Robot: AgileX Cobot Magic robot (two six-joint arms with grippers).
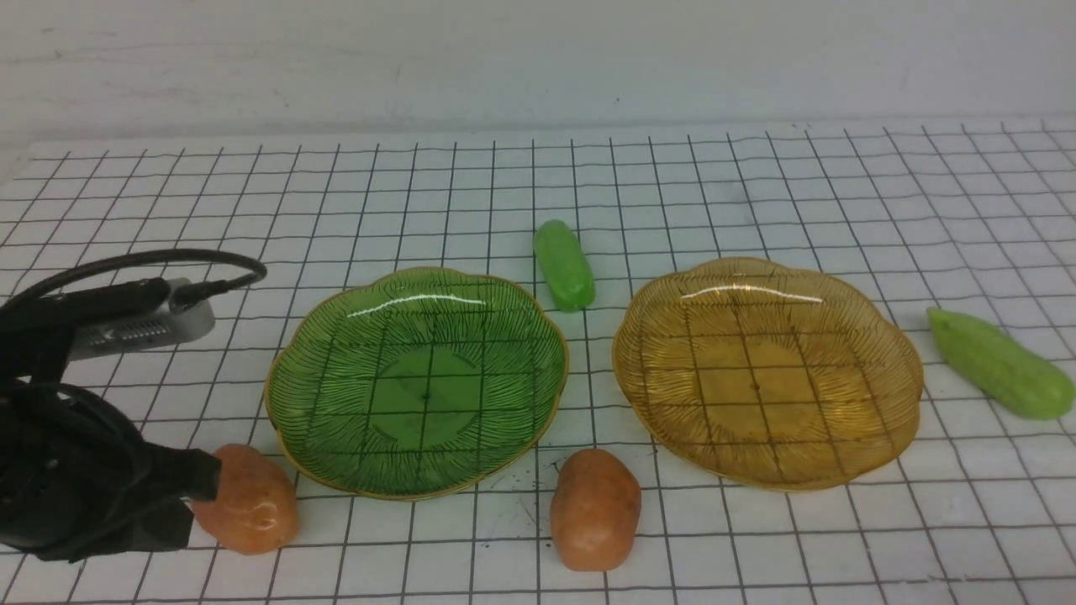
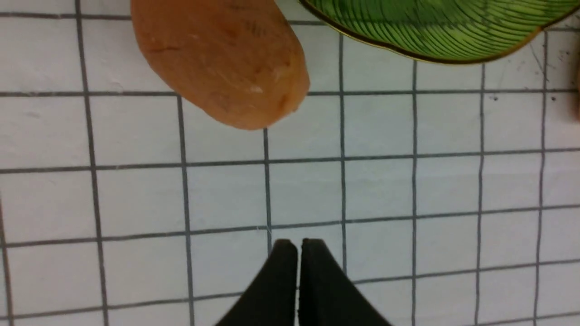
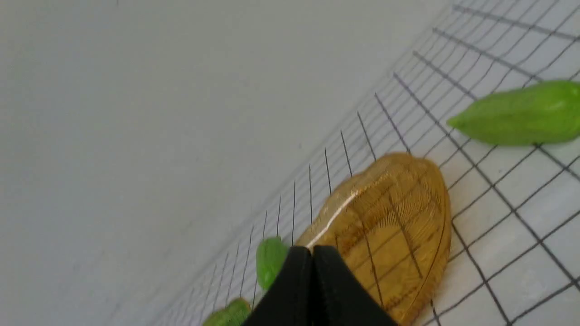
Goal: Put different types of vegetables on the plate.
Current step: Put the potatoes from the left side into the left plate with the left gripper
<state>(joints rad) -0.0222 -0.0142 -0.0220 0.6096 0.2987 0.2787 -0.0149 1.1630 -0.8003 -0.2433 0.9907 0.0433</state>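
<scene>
The left potato (image 1: 250, 501) lies just ahead of the left jaws, axis skewed, near the bench's (image 1: 799, 555) front-left corner; these and the right jaws are pressed together, empty.

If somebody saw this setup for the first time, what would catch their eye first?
Two glassy scalloped plates, both empty: the green plate on the left, the amber plate on the right. The left potato and middle potato lie on the near side, the back cucumber behind the gap between plates, the right cucumber beyond the amber plate. The left gripper, shut, hangs near the left potato.
</scene>
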